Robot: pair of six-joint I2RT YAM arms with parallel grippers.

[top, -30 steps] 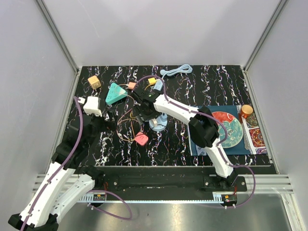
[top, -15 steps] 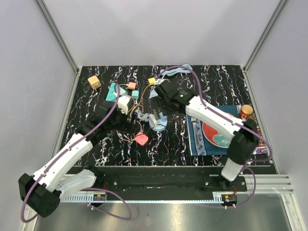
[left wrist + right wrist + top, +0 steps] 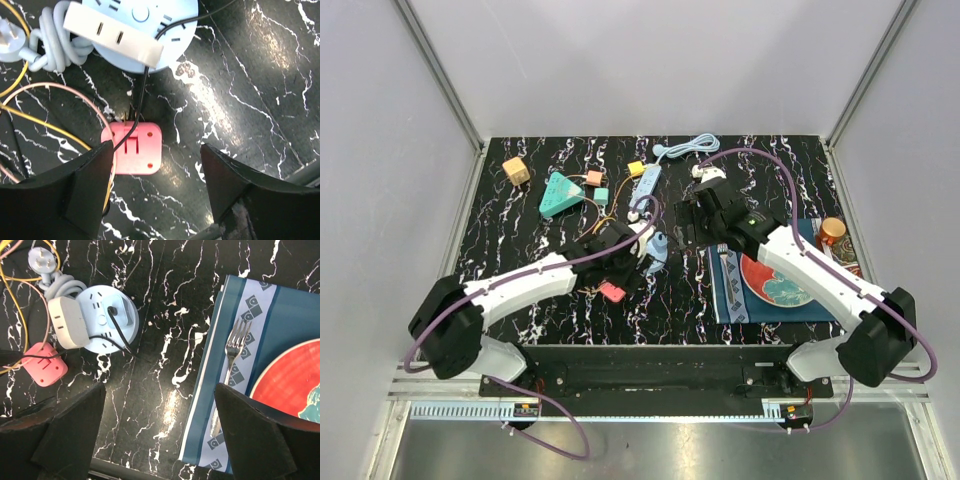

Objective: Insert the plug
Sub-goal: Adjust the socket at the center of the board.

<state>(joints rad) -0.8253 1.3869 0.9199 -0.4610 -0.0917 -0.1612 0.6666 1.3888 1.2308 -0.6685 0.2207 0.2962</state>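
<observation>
A pink plug (image 3: 132, 147) lies flat on the black marbled table, prongs pointing toward the round light-blue socket hub (image 3: 145, 20). A white adapter (image 3: 112, 35) sits plugged into the hub, and a black cable (image 3: 142, 90) runs from the hub across the plug. My left gripper (image 3: 157, 200) hovers open just beyond and right of the plug, which lies close to its left finger (image 3: 80, 190). From above, the plug (image 3: 612, 291) is below the left gripper (image 3: 628, 264). My right gripper (image 3: 160, 440) is open and empty, right of the hub (image 3: 107, 320), over bare table.
A blue placemat (image 3: 220, 405) with a fork (image 3: 231, 355) and a red plate (image 3: 782, 278) lies to the right, beside a copper cup (image 3: 833, 232). Yellow and pink cables (image 3: 55, 87) loop left of the plug. A teal triangle (image 3: 560, 193), orange cube (image 3: 516, 171) and long strip (image 3: 646, 180) lie farther back.
The left arm swung right and nearer, ending over the pink plug, with its jaws somewhat narrower. The right arm pulled back off the hub toward the placemat.
</observation>
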